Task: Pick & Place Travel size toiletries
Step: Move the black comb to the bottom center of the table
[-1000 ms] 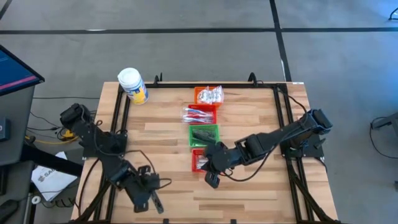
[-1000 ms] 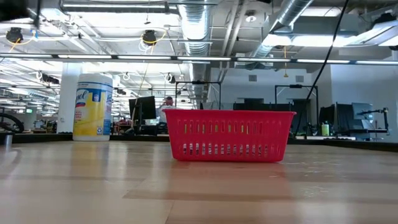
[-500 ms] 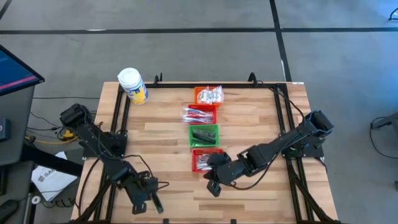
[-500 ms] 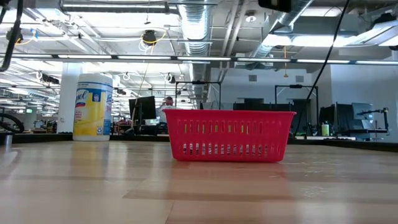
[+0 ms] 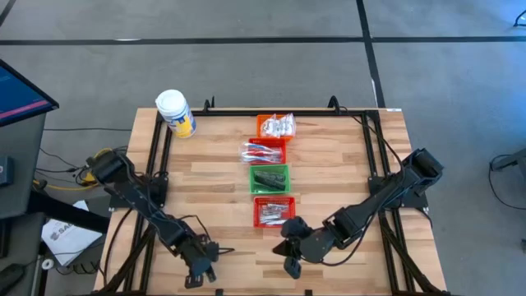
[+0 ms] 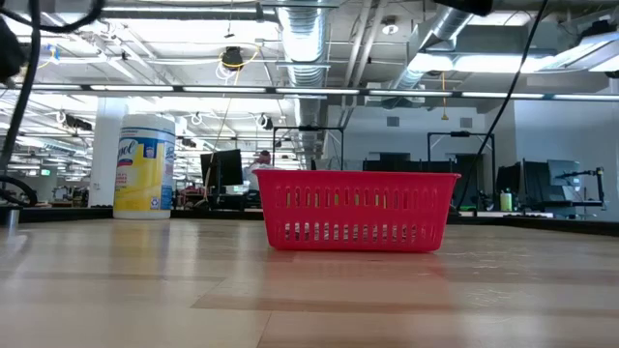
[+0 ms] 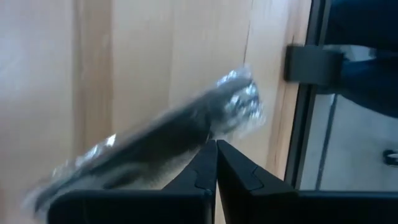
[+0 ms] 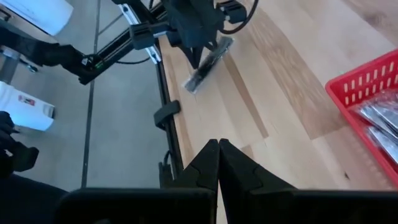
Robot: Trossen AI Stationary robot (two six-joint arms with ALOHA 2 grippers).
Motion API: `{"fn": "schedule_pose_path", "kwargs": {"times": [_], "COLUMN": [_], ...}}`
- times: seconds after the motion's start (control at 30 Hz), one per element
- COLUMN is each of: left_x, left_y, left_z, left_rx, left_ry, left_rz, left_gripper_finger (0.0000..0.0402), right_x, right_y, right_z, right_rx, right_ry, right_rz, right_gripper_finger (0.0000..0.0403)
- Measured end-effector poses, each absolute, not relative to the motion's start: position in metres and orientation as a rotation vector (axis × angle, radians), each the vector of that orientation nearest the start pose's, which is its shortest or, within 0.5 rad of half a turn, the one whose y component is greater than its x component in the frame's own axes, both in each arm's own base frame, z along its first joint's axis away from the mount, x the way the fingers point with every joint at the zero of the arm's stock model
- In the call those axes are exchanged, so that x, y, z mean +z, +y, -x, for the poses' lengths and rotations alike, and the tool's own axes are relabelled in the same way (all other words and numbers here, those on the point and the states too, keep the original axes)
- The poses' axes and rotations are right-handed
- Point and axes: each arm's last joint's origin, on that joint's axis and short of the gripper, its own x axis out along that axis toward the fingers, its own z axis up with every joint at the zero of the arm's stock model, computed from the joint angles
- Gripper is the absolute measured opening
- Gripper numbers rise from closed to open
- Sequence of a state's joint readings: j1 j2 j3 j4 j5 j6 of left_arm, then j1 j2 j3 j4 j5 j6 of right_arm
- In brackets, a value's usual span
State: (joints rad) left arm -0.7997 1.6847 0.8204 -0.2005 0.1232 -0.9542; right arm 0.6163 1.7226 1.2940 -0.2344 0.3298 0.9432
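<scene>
A dark flat strip in a shiny clear wrapper [image 7: 155,140] [image 8: 208,62] is at the table's near left corner, with my left gripper [image 5: 196,271] [image 7: 216,146] shut on it. My right gripper [image 5: 289,265] [image 8: 217,144] is shut on nothing, above the near edge just in front of the red basket [image 5: 273,210] [image 6: 353,211]. That basket holds wrapped items. Behind it in a row stand a green basket [image 5: 269,178] with dark strips, toothbrushes [image 5: 263,150], and an orange basket [image 5: 275,126] with silvery items. My left gripper pinches the strip's long edge near one end between its two shut fingers. The fingers slant down from above and lie across the strip. The strip sits tilted just over the wood; I cannot tell whether its lower end [image 8: 191,84] touches the table.
A large white jar with a yellow label [image 5: 175,113] [image 6: 145,164] stands at the far left corner. A black frame rail with a clamp [image 8: 166,112] [image 7: 317,62] runs along the table's edge beside the strip. Bare wood lies left and right of the baskets.
My left gripper has sunk toward the table's near left corner and tipped steeper, still shut on the strip. My right gripper has drawn back from over the red basket toward the near edge, sinking a little and staying shut.
</scene>
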Motion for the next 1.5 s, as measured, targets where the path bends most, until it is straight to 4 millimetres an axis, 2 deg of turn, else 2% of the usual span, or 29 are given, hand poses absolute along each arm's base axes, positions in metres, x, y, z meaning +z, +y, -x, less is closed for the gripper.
{"fn": "schedule_pose_path", "kwargs": {"times": [0.2,0.5,0.7,0.87,1.07,1.2,1.4,1.5], "left_x": [0.123,0.117,0.114,0.112,0.109,0.108,0.11,0.114], "left_y": [-0.216,-0.211,-0.216,-0.221,-0.214,-0.2,-0.174,-0.167], "left_z": [-0.225,-0.254,-0.289,-0.323,-0.348,-0.357,-0.375,-0.383], "left_rx": [-0.304,-0.3,-0.276,-0.285,-0.241,-0.174,-0.072,-0.028], "left_ry": [1.301,1.258,1.202,1.172,1.158,1.132,1.02,0.967], "left_rz": [0.513,0.593,0.636,0.684,0.759,0.813,0.891,0.918], "left_gripper_finger": [0.0001,0.0001,0.0001,0.0001,0.0001,0.0001,0.0001,0.0001], "right_x": [0.255,0.25,0.245,0.254,0.26,0.245,0.204,0.197], "right_y": [0.216,0.222,0.228,0.225,0.221,0.213,0.199,0.196], "right_z": [-0.314,-0.304,-0.293,-0.277,-0.256,-0.237,-0.208,-0.202], "right_rx": [-0.022,-0.028,-0.011,0.035,0.073,0.126,0.187,0.206], "right_ry": [0.68,0.74,0.808,0.883,0.935,0.884,0.763,0.736], "right_rz": [-0.592,-0.541,-0.469,-0.361,-0.243,-0.31,-0.55,-0.591], "right_gripper_finger": [0.0,0.0,0.0,0.0,0.0,0.0,0.0,0.0]}}
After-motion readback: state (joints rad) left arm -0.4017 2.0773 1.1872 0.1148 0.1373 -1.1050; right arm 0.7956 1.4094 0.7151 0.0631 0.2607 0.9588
